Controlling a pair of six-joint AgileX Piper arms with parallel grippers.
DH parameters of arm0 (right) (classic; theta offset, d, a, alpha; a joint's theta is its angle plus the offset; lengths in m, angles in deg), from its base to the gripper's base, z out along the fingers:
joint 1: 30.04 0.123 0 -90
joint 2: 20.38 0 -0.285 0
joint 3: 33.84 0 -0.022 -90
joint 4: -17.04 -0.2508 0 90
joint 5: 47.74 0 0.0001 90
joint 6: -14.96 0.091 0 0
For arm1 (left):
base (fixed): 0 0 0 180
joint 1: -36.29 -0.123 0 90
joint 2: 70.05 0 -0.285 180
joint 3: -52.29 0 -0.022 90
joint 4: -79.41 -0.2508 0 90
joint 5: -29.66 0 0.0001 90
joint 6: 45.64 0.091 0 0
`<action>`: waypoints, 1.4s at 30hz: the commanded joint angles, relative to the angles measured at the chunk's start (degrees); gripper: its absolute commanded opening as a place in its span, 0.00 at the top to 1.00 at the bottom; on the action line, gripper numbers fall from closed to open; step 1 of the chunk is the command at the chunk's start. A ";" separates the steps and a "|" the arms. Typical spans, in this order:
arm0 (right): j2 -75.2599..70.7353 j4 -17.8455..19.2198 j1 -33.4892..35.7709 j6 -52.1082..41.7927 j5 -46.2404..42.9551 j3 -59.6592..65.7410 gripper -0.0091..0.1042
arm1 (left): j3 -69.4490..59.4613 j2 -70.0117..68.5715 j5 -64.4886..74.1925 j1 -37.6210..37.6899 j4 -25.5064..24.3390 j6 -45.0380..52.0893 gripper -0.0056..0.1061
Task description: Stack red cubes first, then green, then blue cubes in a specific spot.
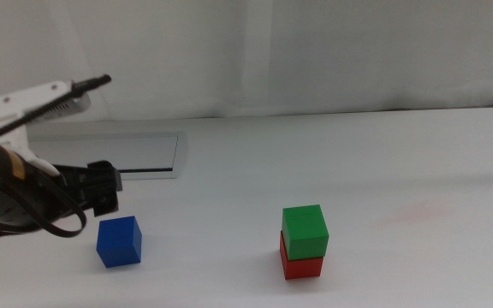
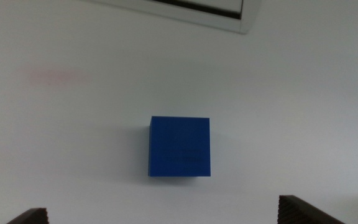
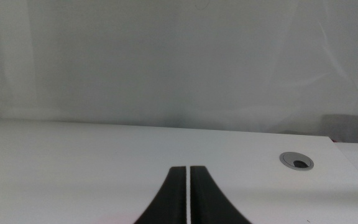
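Green cube (image 1: pixel 305 229) atop red cube (image 1: pixel 302 266) — blue cube (image 1: pixel 119 241) apart, flat

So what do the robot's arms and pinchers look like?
The left arm is mostly black with a bit of yellow, a looping black cable, and a white piece above it. Its left end effector is a dark, blocky claw. The right end effector has two dark, curved jaws.

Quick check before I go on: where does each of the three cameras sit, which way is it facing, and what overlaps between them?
Middle view: high, looking forward and down at the table; green cube on red cube, left tool above the blue cube.
Left wrist view: looks down on the blue cube; open tool tips at the edge.
Right wrist view: low, facing the backdrop; shut tool, waiting.
Shared: middle and left wrist both show the blue cube and grey panel.
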State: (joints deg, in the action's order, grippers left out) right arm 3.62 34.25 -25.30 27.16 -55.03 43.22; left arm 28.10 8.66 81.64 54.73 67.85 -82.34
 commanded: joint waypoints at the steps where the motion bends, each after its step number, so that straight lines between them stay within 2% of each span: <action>1: -0.02 0.13 -0.23 -0.15 -0.19 1.99 0.94 | -1.55 1.67 -3.07 -0.17 0.52 -1.49 0.12; 18: -0.02 0.13 -0.23 -0.15 -0.19 1.99 0.94 | -1.80 19.52 -12.24 -0.17 -0.23 -1.71 0.12; 23: -0.02 0.13 -0.23 -0.15 -0.19 1.99 0.94 | -1.80 21.86 -14.80 -0.17 -0.62 -1.39 0.12; 26: -0.02 0.13 -0.23 -0.15 -0.19 1.99 0.94 | -1.80 23.75 -15.40 -0.17 -3.01 -1.47 0.12; 39: -0.02 0.13 -0.23 -0.15 -0.19 1.99 0.94 | -1.80 28.36 -18.73 -0.17 -3.02 -1.26 0.12; 42: -0.02 0.13 -0.23 -0.15 -0.19 1.99 0.94 | -1.80 29.13 -18.80 -0.17 -2.90 -1.26 0.15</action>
State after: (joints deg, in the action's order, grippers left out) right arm 3.62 34.25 -25.30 27.12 -55.03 43.22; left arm 26.57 37.35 63.49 54.73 65.05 -83.57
